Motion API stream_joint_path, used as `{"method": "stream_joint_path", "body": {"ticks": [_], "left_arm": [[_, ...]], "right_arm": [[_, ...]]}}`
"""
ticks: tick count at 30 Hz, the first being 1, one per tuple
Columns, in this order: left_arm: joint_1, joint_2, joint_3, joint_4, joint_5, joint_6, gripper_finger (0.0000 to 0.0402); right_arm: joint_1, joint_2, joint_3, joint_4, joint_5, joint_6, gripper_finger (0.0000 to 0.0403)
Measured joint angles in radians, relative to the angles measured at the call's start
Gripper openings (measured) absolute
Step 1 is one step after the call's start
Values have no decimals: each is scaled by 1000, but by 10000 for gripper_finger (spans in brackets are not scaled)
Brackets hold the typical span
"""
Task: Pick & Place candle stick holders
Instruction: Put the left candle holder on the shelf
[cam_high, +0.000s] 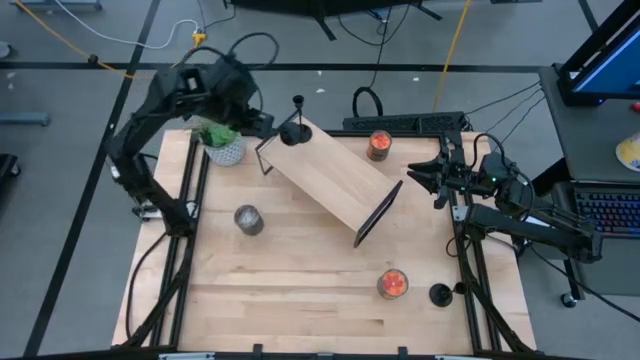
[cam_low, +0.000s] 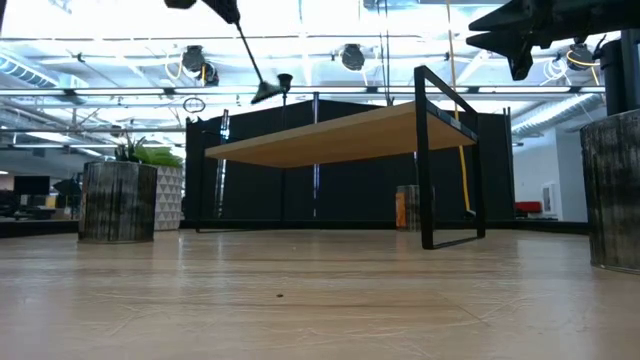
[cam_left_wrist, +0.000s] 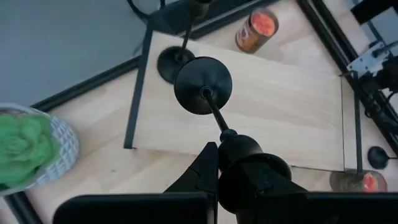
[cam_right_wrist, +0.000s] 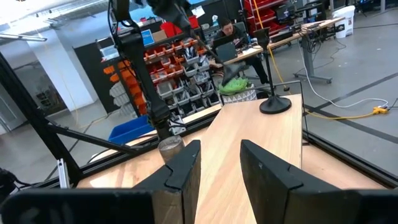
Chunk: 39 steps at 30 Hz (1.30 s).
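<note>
My left gripper (cam_high: 266, 126) is shut on a black candle stick holder (cam_left_wrist: 203, 85), above the far left corner of the raised wooden shelf (cam_high: 335, 175). It also shows in the low view (cam_low: 250, 60), tilted. A second holder (cam_left_wrist: 172, 62) stands on its disc base on that corner, next to the held one's base. A third holder (cam_high: 440, 294) stands on the table at the near right. My right gripper (cam_high: 437, 178) is open and empty, high over the table's right side. My left gripper holds the holder by its upper end, the thick socket at the top of the stem (cam_left_wrist: 235, 142), between its two fingers (cam_left_wrist: 200, 169). The stem runs on past the fingertips, slanting down. The disc base (cam_left_wrist: 203, 85) hangs clear, well above the shelf top.
A potted green plant (cam_high: 224, 146) stands at the far left beside the shelf. A grey jar candle (cam_high: 248, 219) is at the left, orange jar candles at the far right (cam_high: 379, 145) and near right (cam_high: 392, 284). Bare table lies at the near middle.
</note>
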Motion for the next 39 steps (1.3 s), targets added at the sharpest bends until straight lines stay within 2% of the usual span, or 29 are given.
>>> {"method": "stream_joint_path", "body": {"ticks": [7, 23, 33, 39], "left_arm": [[83, 63, -2, -7, 51, 40, 16], [76, 80, -7, -8, 74, 17, 16], [63, 49, -146, -9, 70, -18, 16], [62, 51, -163, -7, 64, -25, 16]], "right_arm": [[0, 0, 0, -1, 0, 0, 105], [0, 0, 0, -3, 0, 1, 105], [0, 0, 0, -3, 0, 0, 105], [0, 0, 0, -4, 0, 0, 105]]}}
